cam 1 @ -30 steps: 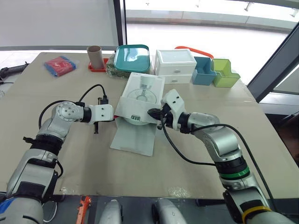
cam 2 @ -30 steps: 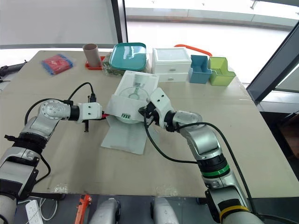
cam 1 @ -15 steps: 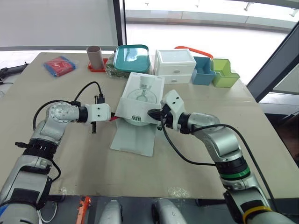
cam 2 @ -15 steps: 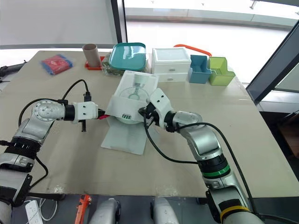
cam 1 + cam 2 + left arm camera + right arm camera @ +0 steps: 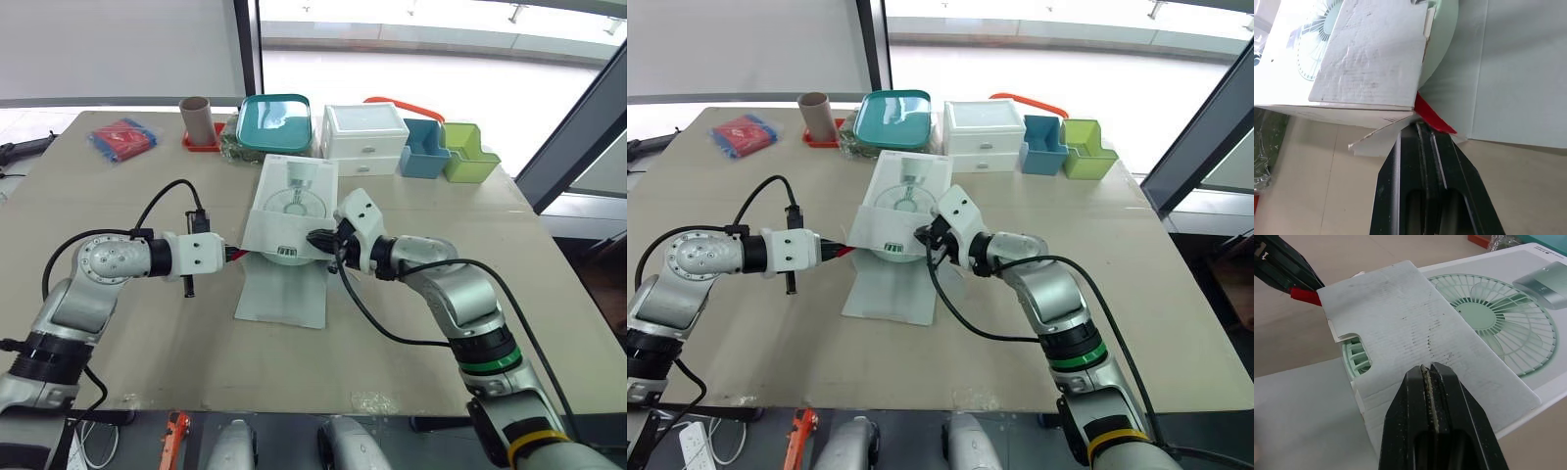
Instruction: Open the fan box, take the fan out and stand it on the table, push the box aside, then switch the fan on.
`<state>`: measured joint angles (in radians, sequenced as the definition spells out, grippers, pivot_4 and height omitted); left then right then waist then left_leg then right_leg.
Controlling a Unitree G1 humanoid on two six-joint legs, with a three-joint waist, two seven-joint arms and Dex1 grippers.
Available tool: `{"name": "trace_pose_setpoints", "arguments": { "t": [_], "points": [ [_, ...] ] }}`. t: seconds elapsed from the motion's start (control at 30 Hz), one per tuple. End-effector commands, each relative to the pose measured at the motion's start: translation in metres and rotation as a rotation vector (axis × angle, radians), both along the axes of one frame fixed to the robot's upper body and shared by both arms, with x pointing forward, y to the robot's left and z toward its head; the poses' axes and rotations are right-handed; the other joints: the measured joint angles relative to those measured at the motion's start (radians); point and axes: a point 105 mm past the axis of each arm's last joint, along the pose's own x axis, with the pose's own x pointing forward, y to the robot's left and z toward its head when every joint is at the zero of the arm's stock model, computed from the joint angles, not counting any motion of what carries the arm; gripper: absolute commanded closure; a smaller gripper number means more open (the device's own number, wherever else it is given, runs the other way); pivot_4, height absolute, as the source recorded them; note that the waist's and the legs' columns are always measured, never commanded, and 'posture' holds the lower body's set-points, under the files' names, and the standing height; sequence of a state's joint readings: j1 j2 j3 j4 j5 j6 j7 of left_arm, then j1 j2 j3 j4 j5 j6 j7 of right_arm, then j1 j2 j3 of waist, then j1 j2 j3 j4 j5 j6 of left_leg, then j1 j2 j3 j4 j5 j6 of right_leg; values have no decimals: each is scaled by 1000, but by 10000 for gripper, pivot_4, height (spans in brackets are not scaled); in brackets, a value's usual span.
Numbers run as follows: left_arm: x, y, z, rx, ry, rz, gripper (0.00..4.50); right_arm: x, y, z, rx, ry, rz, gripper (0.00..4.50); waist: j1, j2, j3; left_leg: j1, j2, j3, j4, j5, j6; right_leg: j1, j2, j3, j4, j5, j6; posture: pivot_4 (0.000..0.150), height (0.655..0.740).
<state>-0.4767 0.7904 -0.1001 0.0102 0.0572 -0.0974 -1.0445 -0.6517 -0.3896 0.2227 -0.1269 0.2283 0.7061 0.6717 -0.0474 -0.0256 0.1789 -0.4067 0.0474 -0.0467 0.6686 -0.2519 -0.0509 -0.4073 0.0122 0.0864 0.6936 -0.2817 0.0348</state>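
Beige bench (image 5: pixel 127 186) next to a bright window (image 5: pixel 441 69), with white drawers (image 5: pixel 367 137) along the back edge. The fan box (image 5: pixel 294 196) sits mid-bench, front end open, green fan (image 5: pixel 1354 357) inside. Left claw (image 5: pixel 238 254) is pinched tight on a red tab (image 5: pixel 1432 115) at the box corner. Right claw (image 5: pixel 315 238) is closed, tips on the flap (image 5: pixel 1415 342).

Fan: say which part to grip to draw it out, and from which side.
Grip the fan by its rounded green rim, where it bulges from the open near end of the fan box, coming from the robot's side. The right gripper presses on the top flap there, baring the rim; cardboard covers the rest.
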Motion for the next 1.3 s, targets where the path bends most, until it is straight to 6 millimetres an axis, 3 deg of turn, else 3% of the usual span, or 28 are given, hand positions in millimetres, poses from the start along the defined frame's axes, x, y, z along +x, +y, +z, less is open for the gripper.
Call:
{"name": "trace_pose_setpoints", "arguments": {
  "t": [0.03, 0.2, 0.37, 0.67, 0.7, 0.73, 0.97, 1.13, 1.3],
  "points": [
    [-3, 5, 29, -17, -100, 25, 45000, -1, 3, -10, -29, 36, 18, 44695, 0, 0, 0, 0, 0, 0, 0, 0, 0, 0, 0, 0, 0, 0, 0, 1500, 7400],
    [-13, -2, 60, -95, -155, 23, 45000, -2, 5, -10, -38, 40, 35, 44695, 0, 0, 0, 0, 0, 0, 0, 0, 0, 0, 0, 0, 0, 0, 0, 1500, 7400],
    [-35, -27, 67, -214, -69, -66, 45000, -1, 5, -11, -45, 40, 40, 44695, 0, 0, 0, 0, 0, 0, 0, 0, 0, 0, 0, 0, 0, 0, 0, 1500, 7400],
    [-63, -65, 36, -410, 170, -124, 45000, 0, 4, -12, -54, 42, 44, 44695, -1, 0, 0, 1, 0, 0, 0, 0, 0, 1, 0, 1, 0, 0, 0, 1500, 7400],
    [-67, -70, 29, -436, 210, -125, 41396, 0, 4, -12, -53, 44, 45, 44978, -1, 0, 0, 1, 0, 0, 0, 0, 0, 1, 0, 1, 0, 0, 0, 1500, 7400],
    [-69, -72, 25, -450, 234, -124, 41396, 0, 4, -12, -52, 44, 45, 44978, -2, 0, 0, 1, 0, 0, 0, 0, 0, 1, 0, 1, 0, 0, 0, 1500, 7400],
    [-80, -75, 2, -480, 378, -78, 41396, 0, 4, -13, -59, 43, 45, 44978, -2, 0, 0, 2, 0, 0, 0, 0, 0, 1, 1, 2, 1, -1, 0, 1500, 7400],
    [-94, -72, 1, -618, 494, -42, 41396, 0, 6, -14, -58, 44, 47, 44978, -2, 0, 0, 2, 0, 0, 0, 0, 0, 1, 0, 2, 1, -1, 0, 1500, 7400],
    [-91, -65, 6, -728, 550, 22, 41396, -1, 7, -16, -56, 48, 51, 44978, -2, 0, 0, 3, 0, 0, 0, 0, 0, 1, 0, 2, 1, -1, 0, 1500, 7400]
  ]
}}
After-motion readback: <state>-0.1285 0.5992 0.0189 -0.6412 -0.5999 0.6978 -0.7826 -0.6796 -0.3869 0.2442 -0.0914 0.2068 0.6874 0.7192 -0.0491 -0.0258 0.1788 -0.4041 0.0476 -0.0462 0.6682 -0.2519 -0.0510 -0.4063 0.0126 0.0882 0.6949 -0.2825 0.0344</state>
